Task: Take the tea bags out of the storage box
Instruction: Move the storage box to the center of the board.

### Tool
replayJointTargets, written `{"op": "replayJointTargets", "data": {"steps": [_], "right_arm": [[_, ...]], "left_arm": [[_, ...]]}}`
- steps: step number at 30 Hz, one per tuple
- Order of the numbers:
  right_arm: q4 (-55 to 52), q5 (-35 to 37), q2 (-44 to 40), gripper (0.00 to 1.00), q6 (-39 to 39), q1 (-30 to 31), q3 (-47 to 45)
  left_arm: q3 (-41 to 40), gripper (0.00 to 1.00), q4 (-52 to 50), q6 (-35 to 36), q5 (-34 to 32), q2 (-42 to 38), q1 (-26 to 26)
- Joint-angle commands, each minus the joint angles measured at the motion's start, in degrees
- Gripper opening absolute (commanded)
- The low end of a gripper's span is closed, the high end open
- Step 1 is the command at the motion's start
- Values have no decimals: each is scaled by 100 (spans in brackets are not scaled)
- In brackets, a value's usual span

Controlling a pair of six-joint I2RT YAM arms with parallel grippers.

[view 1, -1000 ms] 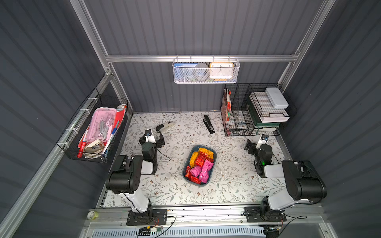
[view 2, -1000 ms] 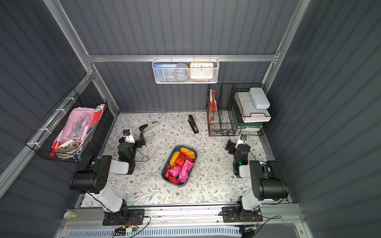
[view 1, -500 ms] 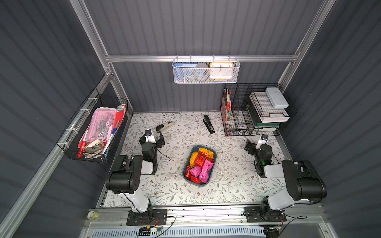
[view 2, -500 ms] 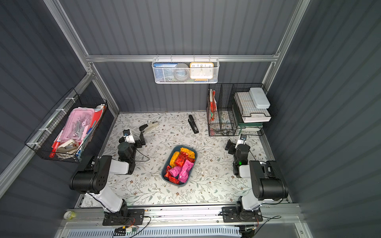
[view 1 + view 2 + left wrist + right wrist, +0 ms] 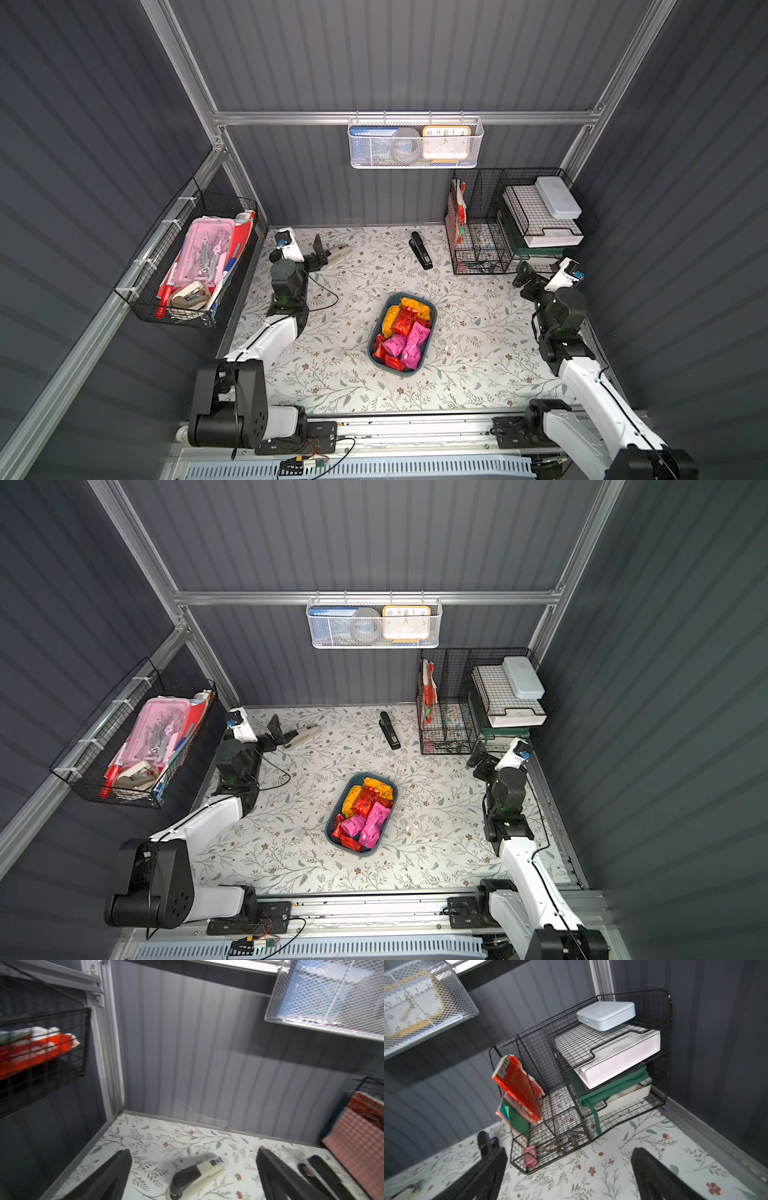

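Note:
The storage box, a shallow teal tub, sits mid-table in both top views. It holds several tea bags, red, pink and orange foil sachets piled together. My left gripper is at the far left of the table, well away from the box, open and empty, with a beige stapler lying on the table beyond and well below its fingers. At the far right my right gripper is open and empty, facing a black wire rack. Neither wrist view shows the box.
A black stapler lies near the back wall. A white mesh basket hangs on the back rail. A black wire basket of stationery hangs on the left wall. The wire rack fills the back right corner.

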Motion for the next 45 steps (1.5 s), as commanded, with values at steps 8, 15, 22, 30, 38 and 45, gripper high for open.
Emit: {"op": "replayJointTargets", "data": {"steps": [8, 15, 22, 30, 38, 45], "right_arm": [[-4301, -1529, 247, 82, 2175, 990, 1255], [-4462, -1216, 1046, 70, 3509, 2973, 1471], [-3939, -985, 2425, 55, 4171, 3993, 1821], [-3240, -958, 3438, 35, 4545, 4167, 2163], [-3500, -976, 3995, 5, 4455, 4167, 2575], [-3811, -764, 4250, 0, 4129, 4121, 3021]], "left_arm": [[635, 99, -3217, -1277, 2198, -142, -174], [199, 99, -3408, -1557, 2383, -91, -436], [70, 99, -3230, -1692, 2623, 168, -441], [-103, 99, -3158, -1903, 2742, 120, -437], [-410, 92, -3507, -1921, 2531, -326, -445], [-564, 91, -3814, -1878, 2474, -565, -445]]}}
